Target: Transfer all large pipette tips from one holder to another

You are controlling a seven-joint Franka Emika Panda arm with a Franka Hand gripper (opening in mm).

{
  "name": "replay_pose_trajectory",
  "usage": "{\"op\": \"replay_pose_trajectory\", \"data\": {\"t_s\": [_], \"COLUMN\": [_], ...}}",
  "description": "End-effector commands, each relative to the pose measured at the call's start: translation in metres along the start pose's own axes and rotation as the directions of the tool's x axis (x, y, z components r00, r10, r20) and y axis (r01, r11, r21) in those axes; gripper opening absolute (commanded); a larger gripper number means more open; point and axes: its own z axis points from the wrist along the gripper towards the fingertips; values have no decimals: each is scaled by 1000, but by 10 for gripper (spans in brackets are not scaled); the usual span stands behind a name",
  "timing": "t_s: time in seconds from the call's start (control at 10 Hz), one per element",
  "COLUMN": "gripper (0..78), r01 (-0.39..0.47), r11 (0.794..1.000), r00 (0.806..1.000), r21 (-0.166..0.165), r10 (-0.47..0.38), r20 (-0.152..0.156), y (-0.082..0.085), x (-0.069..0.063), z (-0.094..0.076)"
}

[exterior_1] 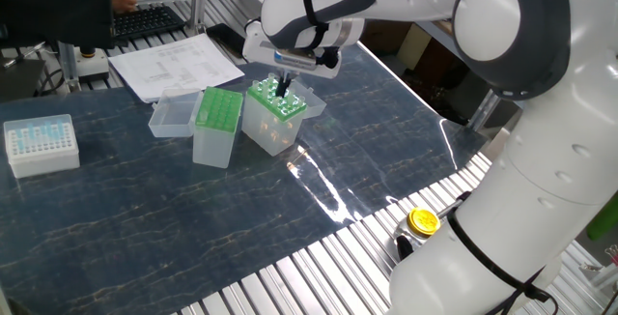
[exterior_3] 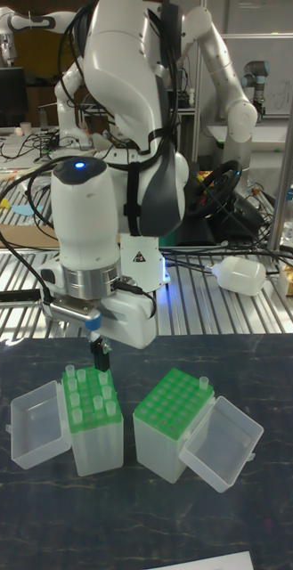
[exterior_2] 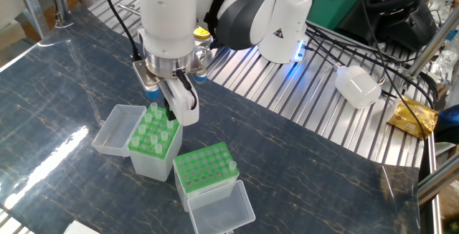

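The narrower green-topped holder (exterior_1: 270, 133) (exterior_2: 152, 162) (exterior_3: 97, 445) carries several large pipette tips (exterior_2: 154, 137) (exterior_3: 84, 392) standing upright in its rack. My gripper (exterior_1: 281, 90) (exterior_2: 171, 112) (exterior_3: 99, 358) hangs straight down over its back row. The dark fingers are pressed close together on the top of one tip, whose length is hidden in the rack. Beside it stands the wider holder (exterior_1: 214, 136) (exterior_2: 201, 169) (exterior_3: 168, 445) with its green grid top. A single tip (exterior_2: 232, 166) (exterior_3: 200, 382) stands at one corner of that grid.
Both holders have clear hinged lids lying open, one (exterior_2: 113, 130) beside the narrow box and one (exterior_2: 221, 209) in front of the wide box. A white box with pale-blue tips (exterior_1: 41, 144) sits far left. Papers (exterior_1: 174, 64) lie behind. A white bottle (exterior_2: 358, 87) rests on the metal rails.
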Motion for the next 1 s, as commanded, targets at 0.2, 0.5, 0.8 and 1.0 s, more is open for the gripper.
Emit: {"op": "replay_pose_trajectory", "data": {"t_s": [0.2, 0.5, 0.8, 1.0], "gripper": [13, 774, 774, 774], "r01": [-18, -9, -9, -9], "r11": [1000, 1000, 1000, 1000], "r00": [1000, 1000, 1000, 1000], "r21": [-8, -7, -7, -7], "r10": [18, 9, 9, 9], "r20": [12, 10, 10, 10], "y": [1, 1, 1, 1], "x": [1, 1, 1, 1], "z": [6, 6, 6, 6]}}
